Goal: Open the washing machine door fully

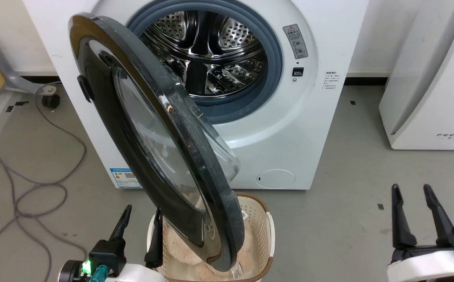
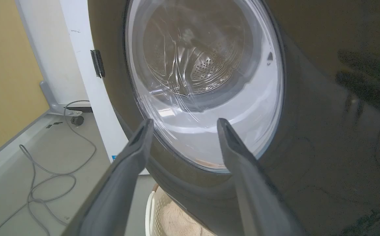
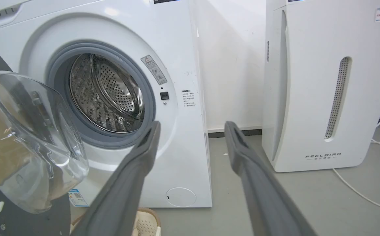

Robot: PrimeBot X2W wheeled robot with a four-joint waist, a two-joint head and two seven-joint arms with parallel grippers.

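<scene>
The white washing machine [image 1: 289,129] stands ahead with its steel drum [image 1: 207,51] exposed. Its round washing machine door [image 1: 195,172], black-rimmed with a bulging glass bowl, stands swung out about halfway, hinged on the machine's left, its free edge toward me. My left gripper [image 1: 141,213] is open at the lower left, just beside the door's outer face, and I cannot tell whether it touches. The left wrist view looks straight at the door [image 2: 324,137] glass between the spread fingers [image 2: 137,141]. My right gripper [image 1: 411,194] hangs open at the lower right, holding nothing, well clear of the door [image 3: 29,137].
A cream laundry basket [image 1: 264,231] with a fluffy beige cloth sits on the floor under the door's free edge. A white FEELBIRD appliance [image 1: 434,86] stands to the right. Grey cables [image 1: 35,184] loop on the floor at left, near a castor [image 1: 50,101].
</scene>
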